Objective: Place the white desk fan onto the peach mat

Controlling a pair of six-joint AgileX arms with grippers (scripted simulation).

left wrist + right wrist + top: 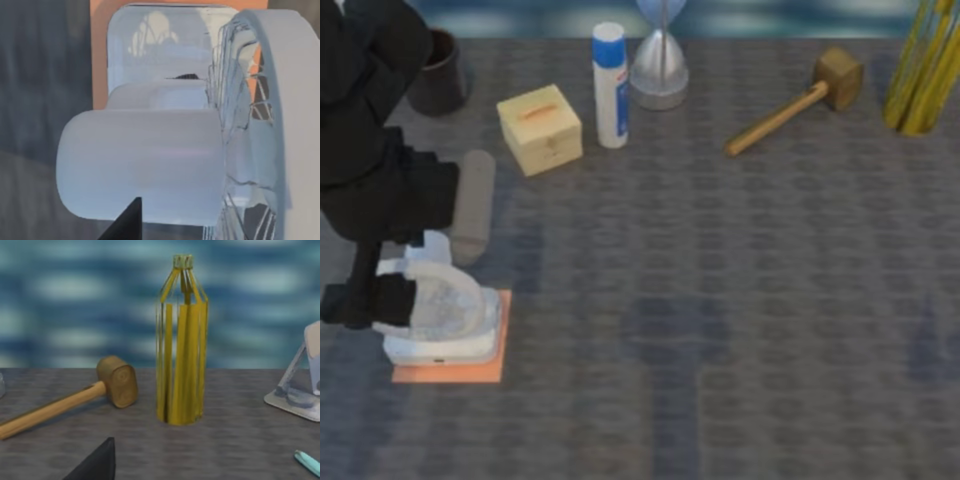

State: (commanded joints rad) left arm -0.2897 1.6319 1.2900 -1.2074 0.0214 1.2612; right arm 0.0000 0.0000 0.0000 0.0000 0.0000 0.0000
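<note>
The white desk fan [442, 315] stands with its base on the peach mat [470, 372] at the table's front left. The mat shows along the base's right and front edges. My left gripper [390, 300] is at the fan's left side, shut on it. In the left wrist view the motor housing [140, 165] fills the middle, the grilled cage [260, 125] beside it and the mat [99, 55] beyond. One dark fingertip [127, 220] lies against the housing. My right arm is out of the top view; its fingertip [97, 462] shows with nothing near it.
Along the back stand a dark cup [440, 75], a cream box with an orange slot [540, 128], a white tube with a blue cap [611, 85], an hourglass [660, 60], a wooden mallet [795, 100] and a yellow slatted bottle [925, 65]. A grey cylinder [472, 205] lies behind the fan.
</note>
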